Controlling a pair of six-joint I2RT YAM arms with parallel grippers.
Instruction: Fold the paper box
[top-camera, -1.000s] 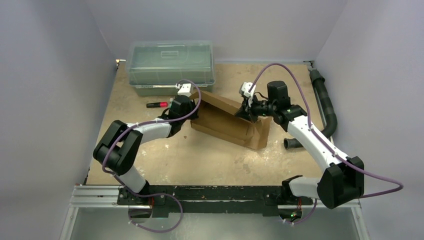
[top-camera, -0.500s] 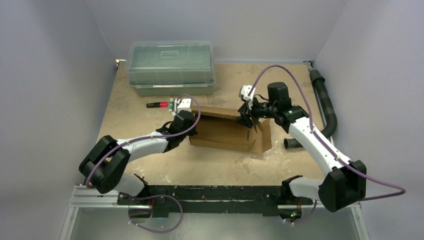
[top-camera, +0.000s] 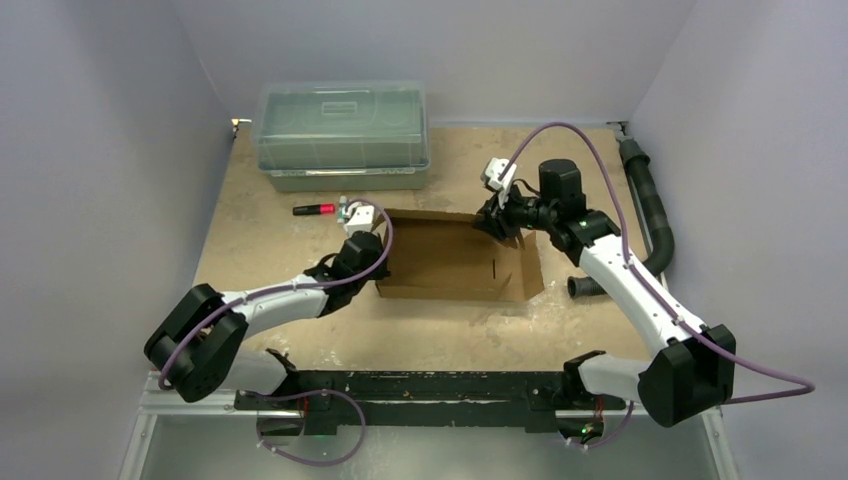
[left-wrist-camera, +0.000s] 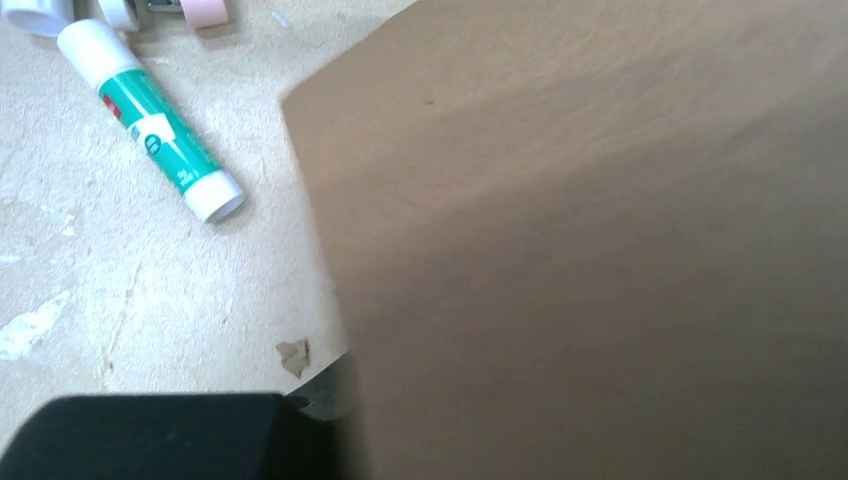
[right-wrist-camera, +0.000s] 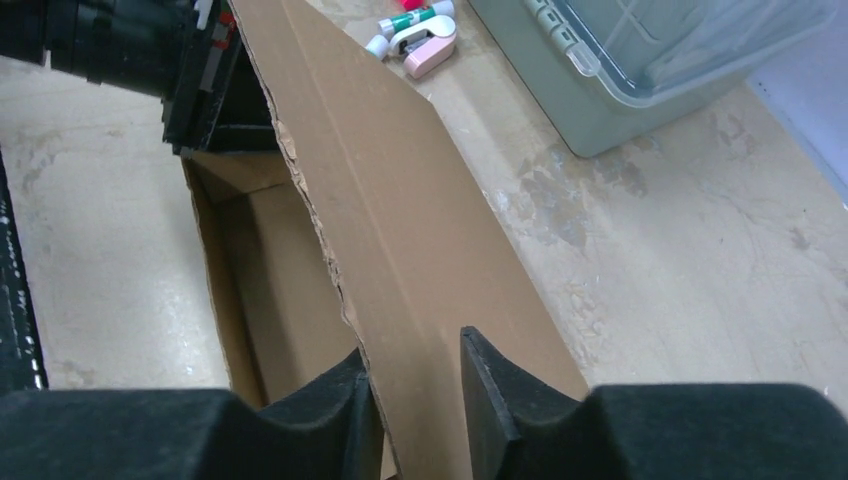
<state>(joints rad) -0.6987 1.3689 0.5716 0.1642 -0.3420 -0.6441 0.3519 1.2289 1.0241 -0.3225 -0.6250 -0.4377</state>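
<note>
Two risks: the flap's ragged edge could be torn further by the right gripper (right-wrist-camera: 413, 362); the paper box (top-camera: 455, 262) could be skewed.
Box place: mid-table, between the grippers.
Right jaws: parted astride the flap, unclamped.
Left gripper (top-camera: 362, 248): clenched at the box's left end.
Hidden: left fingertips behind cardboard; a hold cannot be told.
</note>
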